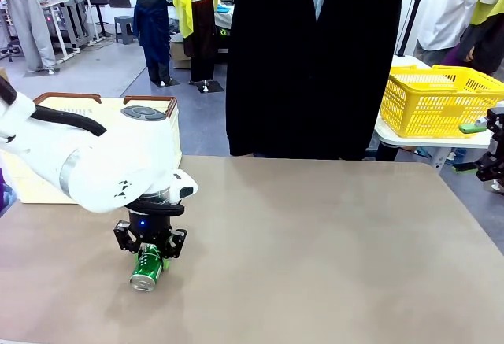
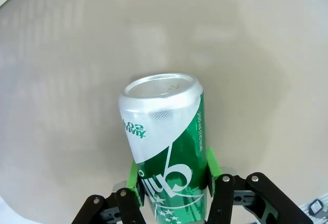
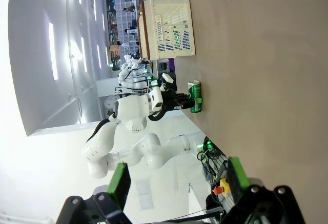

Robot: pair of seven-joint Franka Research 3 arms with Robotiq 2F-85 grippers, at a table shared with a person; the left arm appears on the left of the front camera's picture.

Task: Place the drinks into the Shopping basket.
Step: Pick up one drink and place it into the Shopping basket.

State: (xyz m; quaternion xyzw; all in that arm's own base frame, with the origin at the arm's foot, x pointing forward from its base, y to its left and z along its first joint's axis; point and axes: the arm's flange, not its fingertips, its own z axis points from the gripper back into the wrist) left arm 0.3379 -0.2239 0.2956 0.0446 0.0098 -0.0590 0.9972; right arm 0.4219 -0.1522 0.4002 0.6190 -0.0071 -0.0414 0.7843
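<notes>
Left hand (image 1: 148,251) pinches the green can (image 1: 147,268) lying near the Shopping basket (image 1: 169,123).

Green can (image 1: 147,268) lying on its side, cream slotted basket (image 1: 47,147) behind

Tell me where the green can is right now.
In the front view the green can lies on its side at the table's near left, between the left gripper's pads, in front of the Shopping basket.

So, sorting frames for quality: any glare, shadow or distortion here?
Left wrist view: soft shadow on the table behind the sharp green can. Right wrist view: washed-out glare at left, scene turned sideways. Front view: even lighting, can small.
</notes>
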